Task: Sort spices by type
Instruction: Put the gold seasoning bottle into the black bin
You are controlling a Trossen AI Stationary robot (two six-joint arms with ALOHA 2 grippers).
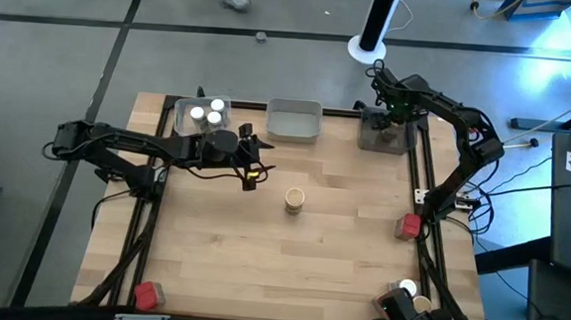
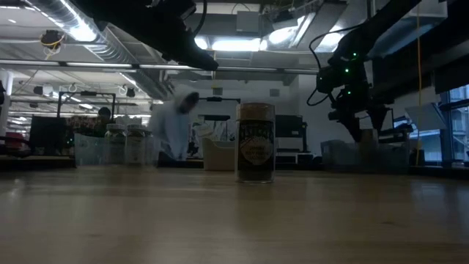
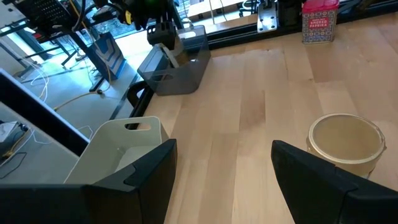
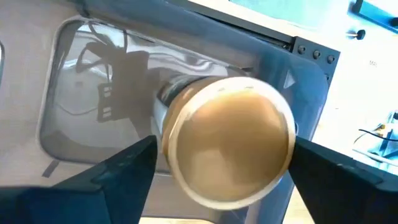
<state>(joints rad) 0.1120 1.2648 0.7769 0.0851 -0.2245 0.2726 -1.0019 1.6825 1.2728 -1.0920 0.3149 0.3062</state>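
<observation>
A tan-brown jar stands upright on its base mid-table, also in the low view. My left gripper hovers open to its left; in the left wrist view the jar's cap lies just past one finger. My right gripper is over the dark tray at the far right, shut on a second tan-capped jar. Three white-capped jars stand in the clear tray. Red packets and a white-capped jar stand near the table's edges. My right gripper holds the tan-capped jar by its cap end, pinched between the two fingers, one on either side. The fingers come from above, pointing down. The jar rests on the dark tray's floor, its body pointing down.
A pale tray sits at the far edge between the clear and dark trays. Bare wood stretches across the near half of the table. Black frame rails run along both table sides. A blurred person stands in the room beyond the table.
</observation>
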